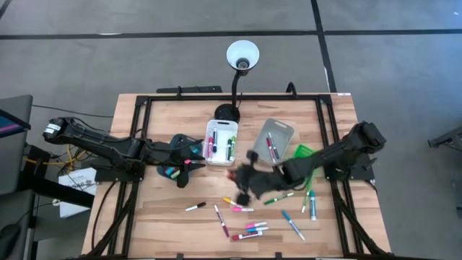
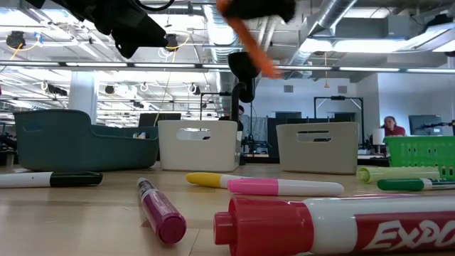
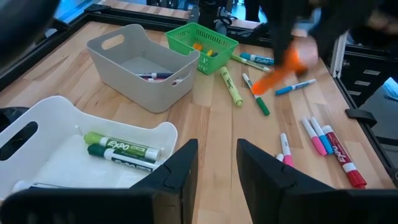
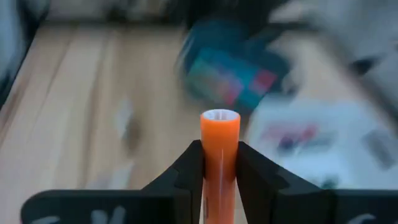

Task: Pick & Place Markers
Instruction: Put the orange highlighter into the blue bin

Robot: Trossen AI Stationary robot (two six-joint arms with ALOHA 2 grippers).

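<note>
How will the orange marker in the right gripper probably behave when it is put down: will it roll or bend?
The orange marker looks rigid and straight, so it should not bend. Its round barrel may roll on the flat wooden table. The right gripper pinches it easily, suggesting it is light.

table [image 1: 173,224]: pale wood planks, matt, visible grain
white bin [image 3: 134,134]: smooth plastic, slight sheen
grey bin [image 3: 124,74]: smooth matt plastic
green basket [image 3: 186,38]: plastic mesh
orange marker [image 4: 220,146]: glossy plastic, clamped by the right gripper [image 4: 220,163]
red marker [image 2: 334,226]: glossy plastic, printed label
</note>
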